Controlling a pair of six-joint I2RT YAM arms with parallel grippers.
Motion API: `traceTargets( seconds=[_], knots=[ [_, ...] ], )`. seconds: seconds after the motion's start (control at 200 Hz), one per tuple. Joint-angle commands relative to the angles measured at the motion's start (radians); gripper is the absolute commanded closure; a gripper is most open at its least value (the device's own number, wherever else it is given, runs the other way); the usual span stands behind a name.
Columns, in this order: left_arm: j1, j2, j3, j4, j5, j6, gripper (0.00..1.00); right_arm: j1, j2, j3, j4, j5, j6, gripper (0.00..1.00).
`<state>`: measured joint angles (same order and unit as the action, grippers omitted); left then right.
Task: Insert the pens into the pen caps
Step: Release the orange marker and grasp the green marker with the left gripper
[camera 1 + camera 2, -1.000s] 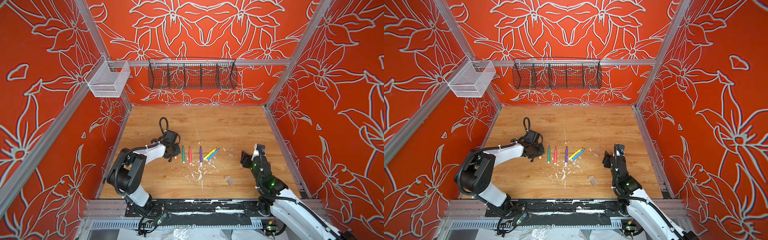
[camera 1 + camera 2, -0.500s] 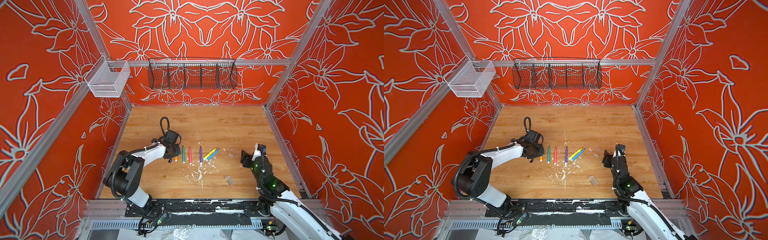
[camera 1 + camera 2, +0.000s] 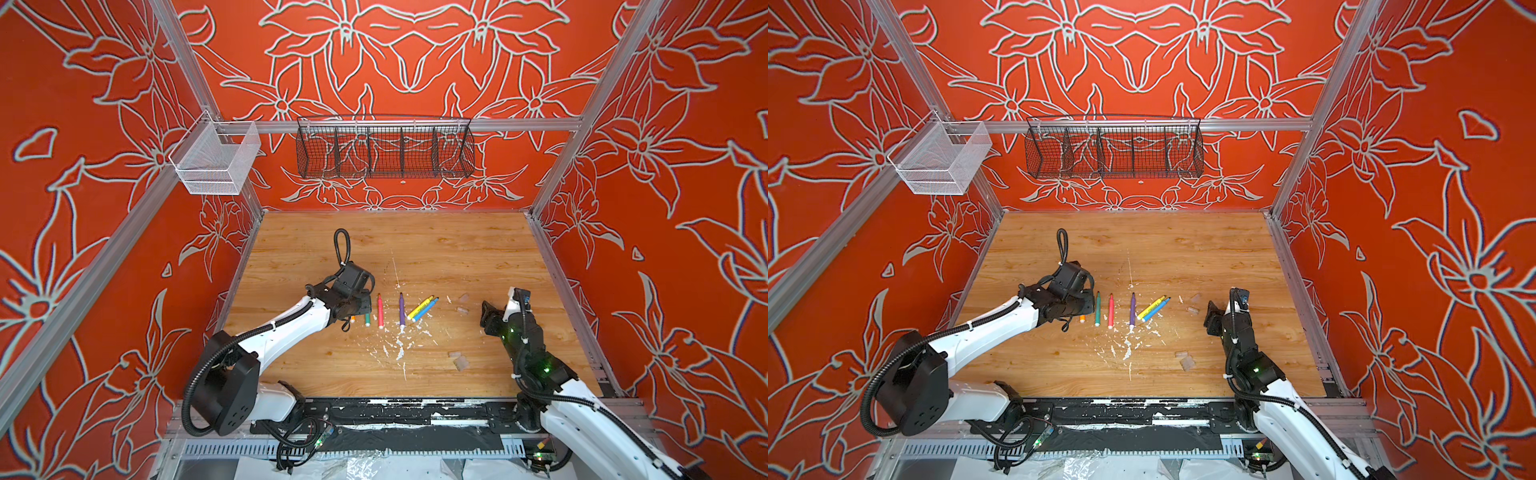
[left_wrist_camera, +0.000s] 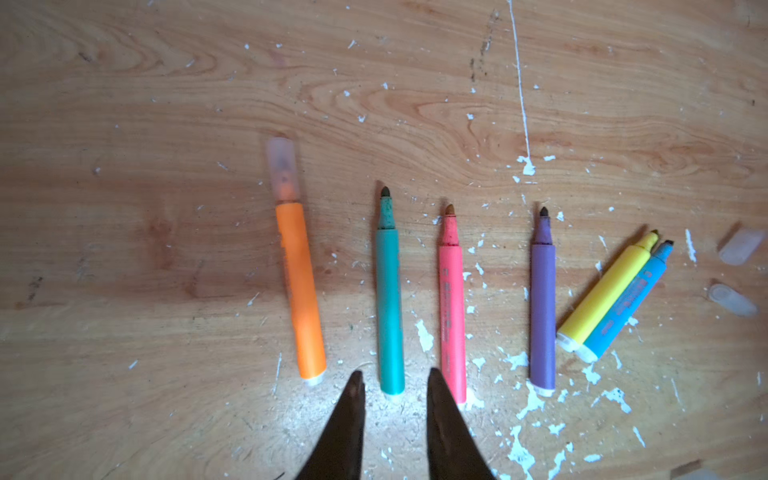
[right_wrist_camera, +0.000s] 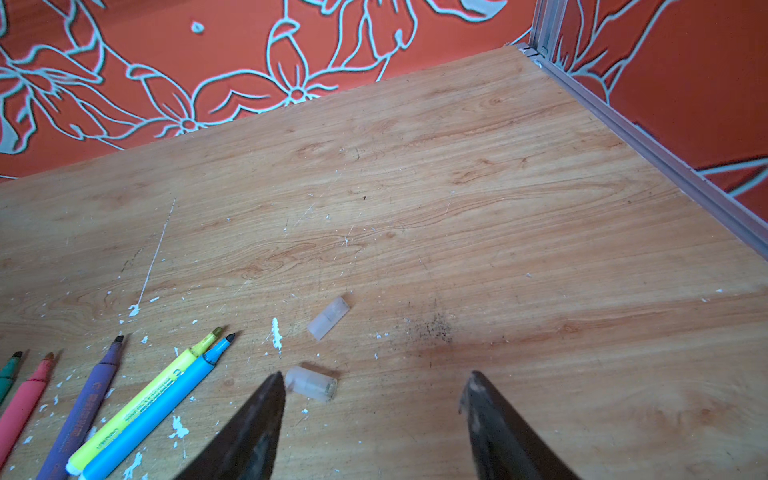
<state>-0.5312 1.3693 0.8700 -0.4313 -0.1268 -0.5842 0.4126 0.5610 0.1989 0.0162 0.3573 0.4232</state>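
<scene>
Left gripper point(image 3: 360, 306) is over the table point(image 3: 457, 249), a bit left of the middle in both top views. It hides most of the orange pen point(image 3: 353, 319) and part of the green pen point(image 3: 367, 319). The pink pen point(image 3: 380, 311), purple pen point(image 3: 402, 309), yellow pen point(image 3: 419, 307) and blue pen point(image 3: 427, 309) lie in a row to its right. Two clear caps point(image 3: 460, 309) lie further right, near the right gripper point(image 3: 489, 315). Two lower caps point(image 3: 461, 364) lie nearer the bottom of the frame.

From the left wrist, the left gripper point(image 4: 394, 374) has its fingers point(image 4: 351, 415) a little apart and holds nothing. The white end of the green pen point(image 4: 390, 307) lies just past the gap. The orange pen point(image 4: 301, 291) wears a see-through cap point(image 4: 283, 170) on its tip. The other five pens have bare tips.

From the right wrist, the right gripper point(image 5: 374, 376) is wide apart and empty. One near cap point(image 5: 311, 383) lies just beside a finger point(image 5: 257, 424). One far cap point(image 5: 329, 318) lies a bit beyond it. The yellow pen point(image 5: 145, 399) and blue pen point(image 5: 153, 415) touch side by side.
</scene>
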Motion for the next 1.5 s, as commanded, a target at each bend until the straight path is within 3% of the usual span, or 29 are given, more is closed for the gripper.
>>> traceTargets(
  seconds=[0.0,0.275,0.57,0.886,1.261,1.496],
  knots=[
    [-0.019,0.026,0.020,-0.048,-0.045,-0.013,0.75,-0.006,-0.003,0.027,0.019,-0.006,-0.009,0.30],
    [-0.062,0.199,0.077,-0.031,-0.028,-0.002,0.75,-0.006,-0.001,0.027,0.019,-0.011,-0.011,0.30],
    [-0.108,0.368,0.146,-0.099,-0.142,-0.054,0.74,-0.006,-0.002,0.027,0.021,-0.013,-0.011,0.30],
    [-0.108,0.402,0.146,-0.098,-0.157,-0.057,0.72,-0.006,0.000,0.027,0.021,-0.015,-0.012,0.30],
    [-0.108,0.405,0.126,-0.059,-0.104,-0.021,0.88,-0.007,-0.002,0.026,0.021,-0.015,-0.011,0.30],
    [-0.109,0.253,0.079,-0.041,-0.063,-0.008,0.99,-0.008,-0.009,0.025,0.018,-0.015,-0.011,0.30]
  ],
)
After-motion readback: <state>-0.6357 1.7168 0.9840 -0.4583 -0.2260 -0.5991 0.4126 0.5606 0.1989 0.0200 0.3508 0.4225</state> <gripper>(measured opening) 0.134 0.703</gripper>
